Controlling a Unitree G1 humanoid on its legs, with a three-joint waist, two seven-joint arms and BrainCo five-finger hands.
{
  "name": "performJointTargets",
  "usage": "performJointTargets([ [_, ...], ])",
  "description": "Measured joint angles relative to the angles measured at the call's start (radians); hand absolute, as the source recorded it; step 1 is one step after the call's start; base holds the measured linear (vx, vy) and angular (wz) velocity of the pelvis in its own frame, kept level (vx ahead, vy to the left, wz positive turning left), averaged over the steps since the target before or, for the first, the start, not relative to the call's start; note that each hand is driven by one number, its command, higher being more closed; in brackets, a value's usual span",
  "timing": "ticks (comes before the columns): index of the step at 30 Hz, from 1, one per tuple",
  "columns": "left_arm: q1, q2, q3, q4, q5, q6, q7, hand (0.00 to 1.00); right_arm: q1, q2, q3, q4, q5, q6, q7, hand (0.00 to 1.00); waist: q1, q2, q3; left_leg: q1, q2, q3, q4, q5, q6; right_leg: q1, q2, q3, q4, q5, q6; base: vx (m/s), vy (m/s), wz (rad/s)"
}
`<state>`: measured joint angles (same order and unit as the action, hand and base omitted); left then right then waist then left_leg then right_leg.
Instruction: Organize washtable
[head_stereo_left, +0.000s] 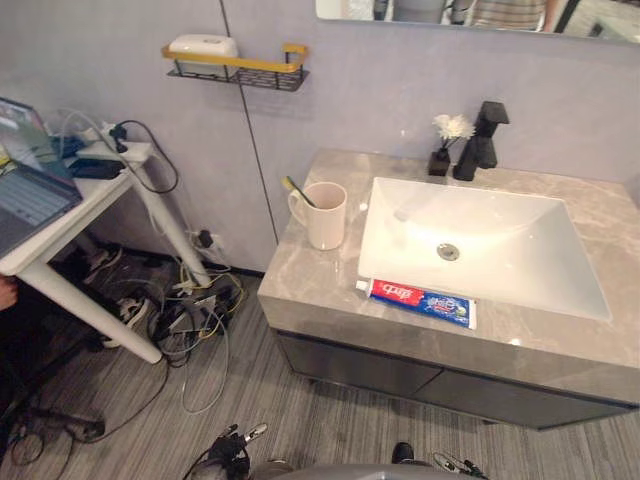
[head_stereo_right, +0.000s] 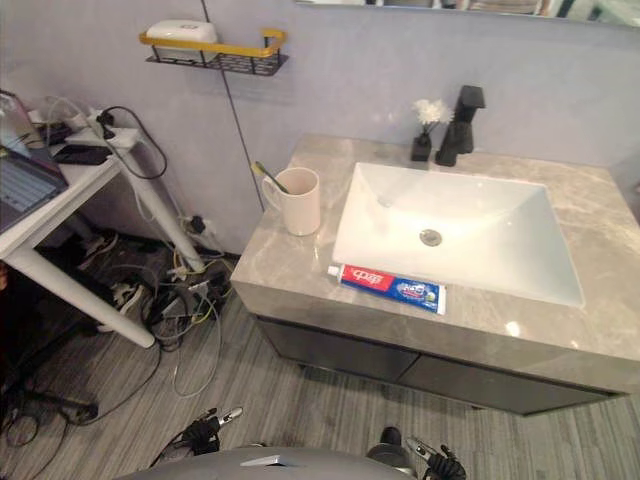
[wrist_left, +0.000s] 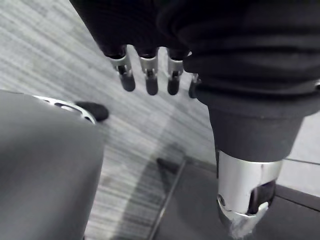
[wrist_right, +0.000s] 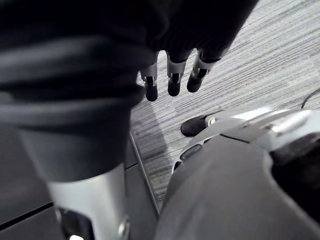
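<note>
Red-blue toothpaste tube (head_stereo_left: 418, 301) flat along sink (head_stereo_left: 500, 230) front edge; cream mug (head_stereo_left: 325, 214) upright beside sink, toothbrush (head_stereo_left: 297, 190) seemingly inside.

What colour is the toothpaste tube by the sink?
The toothpaste tube is red and blue with a white cap; right eye view shows it best.

Bright, even light glints off the sink (head_stereo_left: 520, 250) (shadows stay soft).

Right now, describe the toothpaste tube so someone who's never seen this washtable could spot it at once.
Find the grey stone washtable with the white rectangular sink set in it. Along the sink's near edge, on the front strip of stone, lies the toothpaste tube. It is the only flat, red-and-blue thing there; the cream mug to its left stands upright.
</note>
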<state>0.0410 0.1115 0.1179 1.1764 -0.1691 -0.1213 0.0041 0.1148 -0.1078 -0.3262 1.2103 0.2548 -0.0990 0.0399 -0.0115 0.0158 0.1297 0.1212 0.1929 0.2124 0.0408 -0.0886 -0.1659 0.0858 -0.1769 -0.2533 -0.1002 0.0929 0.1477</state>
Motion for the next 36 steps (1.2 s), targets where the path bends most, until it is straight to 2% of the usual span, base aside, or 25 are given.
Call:
performJointTargets([
  [3,-0.003,-0.013,0.000,-0.001,-0.023,-0.003,0.007,0.00,0.003,-0.006,0.002,0.000,0.001,-0.001,0.000,0.00,-0.006,0.012,-0.008,0.000,0.002,-0.001,-0.008,-0.005,-0.005,-0.007,0.007,0.006,0.000,0.001,-0.001,0.09,-0.004,-0.07],
  [6,0.010,-0.054,0.003,-0.046,-0.093,-0.007,0.026,0.00,0.017,-0.023,0.003,0.000,0.001,-0.003,-0.002,0.00,-0.006,0.038,-0.024,0.012,0.003,0.001,-0.003,0.002,-0.003,-0.012,0.014,0.020,0.005,0.010,-0.003,0.16,0.009,-0.10],
  [10,0.068,-0.083,0.032,-0.357,-0.240,-0.027,0.061,0.00,0.018,-0.023,0.010,0.000,0.001,-0.007,-0.011,0.00,0.001,0.036,-0.025,0.016,0.002,-0.001,-0.005,0.000,-0.001,-0.012,0.014,0.020,0.007,0.010,-0.004,0.09,0.015,-0.05],
  [12,0.079,-0.107,0.138,-0.572,-0.303,-0.052,0.093,0.00,0.023,-0.019,0.010,-0.001,0.001,-0.008,-0.019,0.00,0.004,0.031,-0.029,0.018,0.000,-0.001,-0.004,-0.003,0.004,-0.011,0.011,0.019,0.007,0.010,-0.004,0.00,0.000,0.00],
  [14,0.078,-0.126,0.227,-0.702,-0.326,-0.083,0.135,0.00,0.025,-0.019,0.010,-0.002,0.000,-0.007,-0.019,0.00,0.006,0.030,-0.029,0.017,-0.003,-0.002,-0.003,-0.005,0.007,-0.011,0.009,0.019,0.002,0.010,-0.004,-0.02,0.005,0.00],
  [16,0.073,-0.146,0.313,-0.816,-0.315,-0.097,0.196,0.00,0.027,-0.019,0.010,-0.004,0.000,-0.008,-0.019,0.00,0.008,0.033,-0.032,0.015,-0.005,-0.004,0.000,-0.009,0.015,-0.011,0.007,0.019,0.001,0.011,-0.004,-0.05,0.008,0.00],
  [18,0.088,-0.178,0.402,-0.999,-0.243,-0.112,0.304,0.00,0.041,-0.019,0.015,-0.017,-0.001,-0.007,-0.020,0.00,0.014,0.034,-0.040,0.007,-0.005,-0.009,0.006,-0.020,0.022,-0.010,0.006,0.018,0.000,0.011,-0.005,-0.05,0.002,0.01],
  [21,0.089,-0.186,0.426,-1.200,-0.097,-0.119,0.412,0.00,0.055,-0.019,0.020,-0.034,-0.001,-0.007,-0.019,0.00,0.025,0.035,-0.046,-0.001,-0.005,-0.013,0.016,-0.021,0.021,-0.009,0.004,0.015,0.001,0.012,-0.006,-0.03,0.006,0.06],
  [22,0.088,-0.187,0.421,-1.296,-0.014,-0.119,0.451,0.00,0.056,-0.019,0.021,-0.034,-0.001,-0.007,-0.019,0.00,0.025,0.035,-0.048,-0.004,-0.005,-0.014,0.018,-0.021,0.021,-0.010,0.004,0.013,0.001,0.013,-0.005,-0.02,0.010,0.05],
  [23,0.087,-0.187,0.415,-1.342,0.023,-0.119,0.467,0.00,0.056,-0.019,0.021,-0.034,0.000,-0.007,-0.019,0.00,0.025,0.035,-0.049,-0.004,-0.005,-0.014,0.019,-0.020,0.020,-0.010,0.004,0.013,0.001,0.014,-0.005,0.00,0.000,0.00],
  [25,0.082,-0.180,0.342,-1.506,0.164,-0.118,0.518,0.00,0.062,-0.023,0.040,-0.034,0.001,-0.009,-0.019,0.00,0.025,0.037,-0.059,-0.005,-0.006,-0.012,0.023,-0.017,0.015,-0.012,0.002,0.017,0.002,0.017,-0.005,0.00,0.014,-0.04],
  [26,0.080,-0.176,0.311,-1.539,0.193,-0.118,0.523,0.00,0.063,-0.024,0.046,-0.034,0.001,-0.010,-0.018,0.00,0.025,0.037,-0.063,-0.006,-0.006,-0.012,0.024,-0.017,0.015,-0.013,0.002,0.017,0.002,0.017,-0.005,0.00,0.000,0.00],
  [28,0.065,-0.112,0.163,-1.625,0.303,-0.121,0.504,0.00,0.067,-0.028,0.056,-0.033,0.001,-0.012,-0.016,0.00,0.023,0.040,-0.077,-0.008,-0.007,-0.009,0.028,-0.017,0.015,-0.014,0.001,0.019,0.003,0.018,-0.004,0.00,0.000,0.00],
  [29,0.056,-0.086,0.126,-1.631,0.326,-0.121,0.489,0.00,0.067,-0.030,0.058,-0.033,0.001,-0.013,-0.014,0.00,0.022,0.041,-0.078,-0.008,-0.007,-0.009,0.029,-0.017,0.015,-0.014,0.001,0.019,0.003,0.019,-0.004,0.00,0.000,0.00],
  [31,-0.002,0.026,-0.009,-1.647,0.399,-0.116,0.404,0.00,0.068,-0.032,0.060,-0.033,0.001,-0.014,-0.001,0.00,0.021,0.044,-0.080,-0.010,-0.007,-0.009,0.032,-0.017,0.015,-0.015,0.000,0.020,0.003,0.023,-0.005,0.00,0.000,0.00],
  [33,-0.043,0.102,-0.116,-1.675,0.442,-0.120,0.327,0.00,0.069,-0.032,0.060,-0.033,0.001,-0.014,0.006,0.00,0.018,0.045,-0.080,-0.010,-0.007,-0.007,0.032,-0.018,0.015,-0.015,0.000,0.022,0.002,0.024,-0.005,0.00,0.000,0.00],
  [36,-0.113,0.169,-0.262,-1.686,0.453,-0.128,0.212,0.00,0.069,-0.036,0.060,-0.033,0.002,-0.012,0.026,0.00,0.015,0.050,-0.084,-0.010,-0.008,-0.006,0.032,-0.017,0.015,-0.016,-0.001,0.022,0.003,0.026,-0.005,0.00,0.000,0.00],
])
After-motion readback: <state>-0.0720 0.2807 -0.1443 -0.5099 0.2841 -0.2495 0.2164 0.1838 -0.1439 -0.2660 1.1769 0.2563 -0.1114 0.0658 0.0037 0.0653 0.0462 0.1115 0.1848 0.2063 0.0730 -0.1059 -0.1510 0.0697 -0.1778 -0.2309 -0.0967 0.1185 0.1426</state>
